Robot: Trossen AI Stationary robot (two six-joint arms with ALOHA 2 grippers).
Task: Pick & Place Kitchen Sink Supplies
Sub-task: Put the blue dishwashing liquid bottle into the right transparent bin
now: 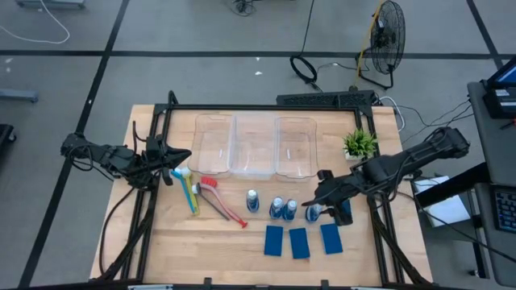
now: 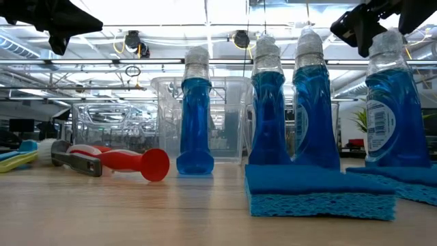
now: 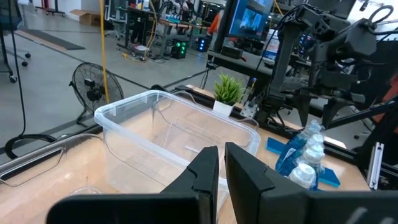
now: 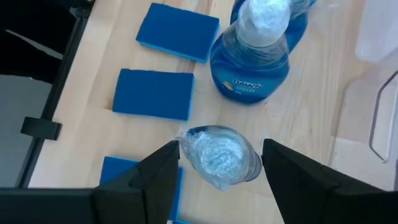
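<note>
Several blue-and-white bottles stand in a row on the table [image 1: 201,250]; the rightmost one [image 1: 313,214] has its clear-wrapped cap [image 4: 217,155] between the fingers of my open right gripper [image 4: 221,149], which slants down over it from the right without plainly touching it. Another bottle [image 4: 250,59] stands just beyond. Three blue sponges [image 1: 299,242] lie flat near the front edge. The red brush [image 1: 223,199] and the yellow-green and light-blue brushes [image 1: 191,189] lie at the left. My left gripper [image 1: 181,155] hovers shut above the brush heads, holding nothing.
Three clear plastic bins [image 1: 254,145] stand side by side at the table's far edge, with a small green potted plant [image 1: 360,143] to their right. Bare wood shows at the front left. A fan [image 1: 387,40] and cables lie on the floor beyond.
</note>
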